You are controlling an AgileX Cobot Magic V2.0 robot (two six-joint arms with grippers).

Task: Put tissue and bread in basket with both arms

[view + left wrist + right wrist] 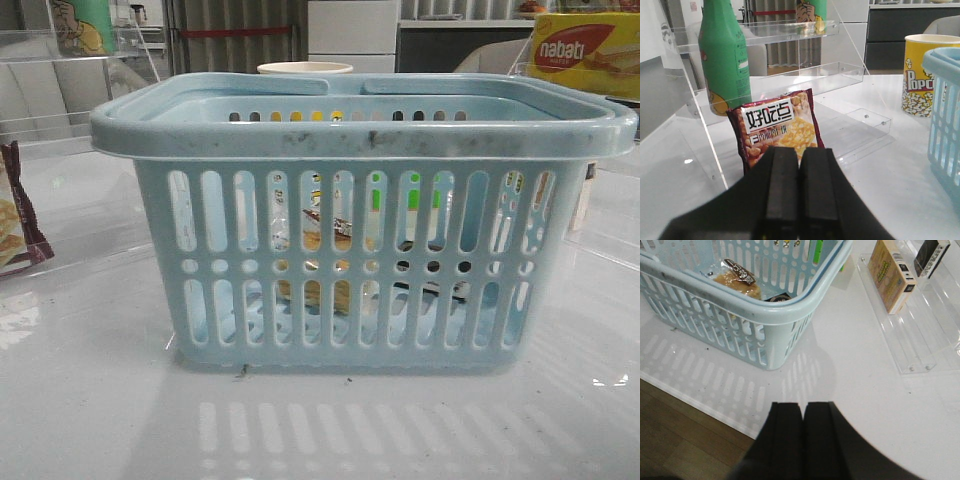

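The light-blue slotted basket (360, 130) stands in the middle of the white table; its wall also shows in the left wrist view (945, 125) and its rim in the right wrist view (765, 310). The bread (737, 282), golden in a clear wrapper with a dark label strip, lies inside it, and shows through the slots in the front view (325, 240). The tissue (781, 298), a small dark pack, lies in the basket beside the bread. My left gripper (799, 155) is shut and empty, left of the basket. My right gripper (803, 407) is shut and empty near the table's front edge.
A maroon snack bag (777, 127) and green bottle (725, 60) sit on a clear acrylic shelf at the left. A popcorn cup (920, 75) stands behind the basket. A nabati box (585, 50) is at back right. Boxes (892, 275) lean in a clear rack at the right.
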